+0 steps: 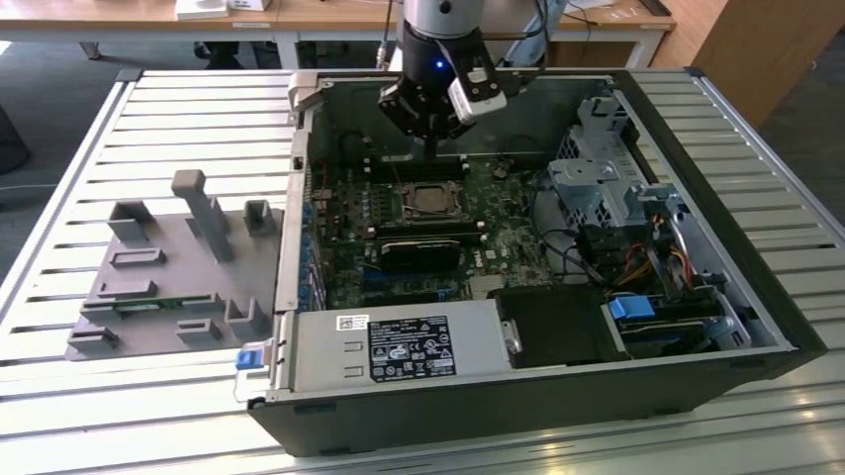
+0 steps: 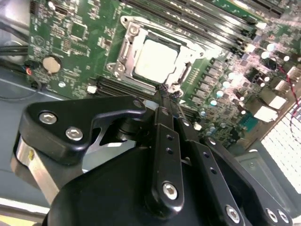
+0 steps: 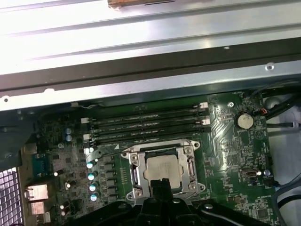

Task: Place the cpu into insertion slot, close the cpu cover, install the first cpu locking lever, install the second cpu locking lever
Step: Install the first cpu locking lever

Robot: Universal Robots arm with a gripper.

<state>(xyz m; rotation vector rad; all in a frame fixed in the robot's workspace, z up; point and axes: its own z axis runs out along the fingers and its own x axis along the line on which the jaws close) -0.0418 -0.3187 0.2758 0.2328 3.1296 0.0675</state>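
Gripper (image 2: pixel 165 92) pinched shut, empty, hanging above insertion slot (image 3: pixel 133 190); cpu (image 3: pixel 162 165) seated inside, directly beneath it, cpu cover (image 3: pixel 190 162) lowered around it.

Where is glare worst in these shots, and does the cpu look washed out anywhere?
First wrist view: the slatted table beyond the case is blown out white; second wrist view: the cpu top glares pale; exterior view: the table's near slats reflect brightly too.

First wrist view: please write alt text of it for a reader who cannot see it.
The cpu lies inside the window of the silvery cpu cover on a green motherboard. The black tool is close beside it, and long black memory slots run past the cover.
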